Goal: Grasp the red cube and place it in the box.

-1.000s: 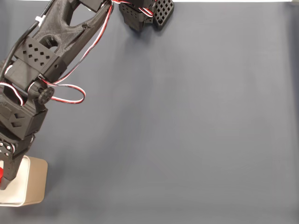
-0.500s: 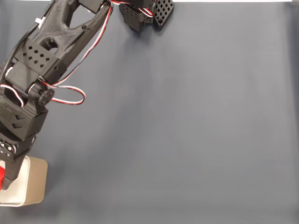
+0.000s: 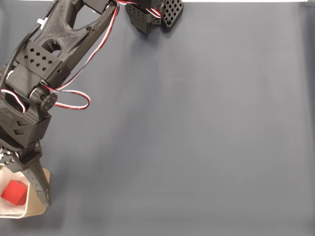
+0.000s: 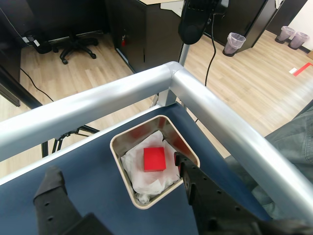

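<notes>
The red cube (image 4: 154,159) is lying inside the box (image 4: 119,142), on crumpled white lining. The end effector (image 4: 117,183) is hovering open and empty above. The cube is probably light and stiff, best gripped on two opposite flat faces.

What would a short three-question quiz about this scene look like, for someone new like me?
1. True or false: the red cube lies inside the box.
2. The tool is: A) shut on the cube, B) open with nothing between its fingers, C) gripping the box's rim.
3. Fill in: inside the box, the cube rests on crumpled white ____.

Key:
1. True. In the fixed view too, the cube sits within the box.
2. B. The wrist view shows its two fingers spread apart above the box, and the cube lies free below.
3. Lining, which looks like paper or tissue.
</notes>
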